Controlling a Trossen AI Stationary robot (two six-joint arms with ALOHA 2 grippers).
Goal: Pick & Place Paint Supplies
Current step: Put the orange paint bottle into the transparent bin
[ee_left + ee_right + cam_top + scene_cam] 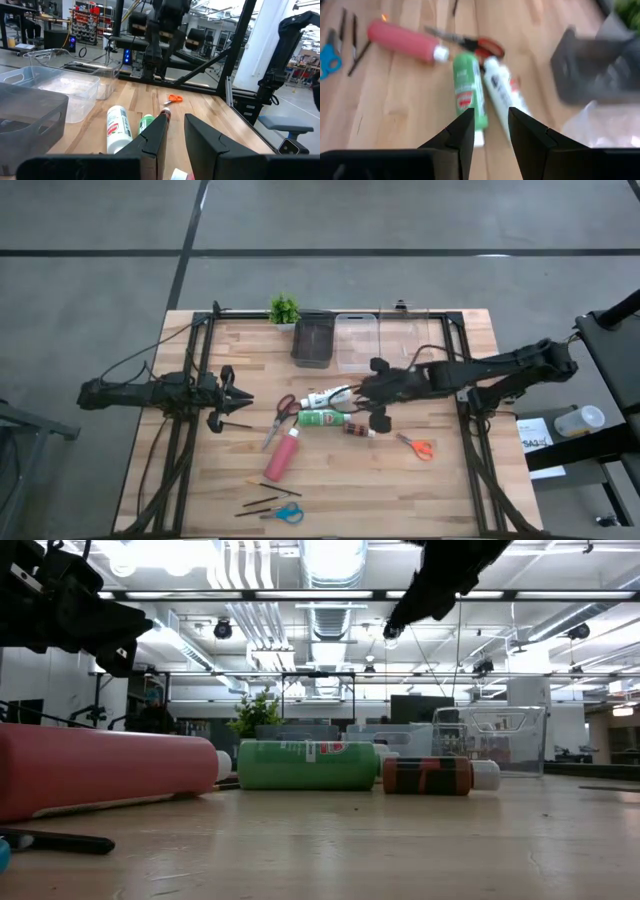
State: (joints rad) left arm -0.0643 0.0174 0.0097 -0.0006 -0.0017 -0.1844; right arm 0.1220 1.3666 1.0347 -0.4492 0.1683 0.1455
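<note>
A pale wooden desk [330, 490] under bright workshop ceiling lights carries everything. The right claw [352, 402] hangs above the middle with its fingers drawn narrow and nothing between them, while the left claw [240, 401] waits off at the left edge, partly parted and empty. Just under the right claw lie the white tube [328, 396] and green tube [324, 418], the pinkish-red tube [282, 454] farther toward the left claw, red-handled scissors [279, 416] between them, and orange-handled scissors [416, 446] on the right claw's other side.

I can read no words or numbers anywhere. My green paint tube [305, 765] and the white paint tube [117, 129] carry printed labels (red and white patches), but their lettering stays illegible.
</note>
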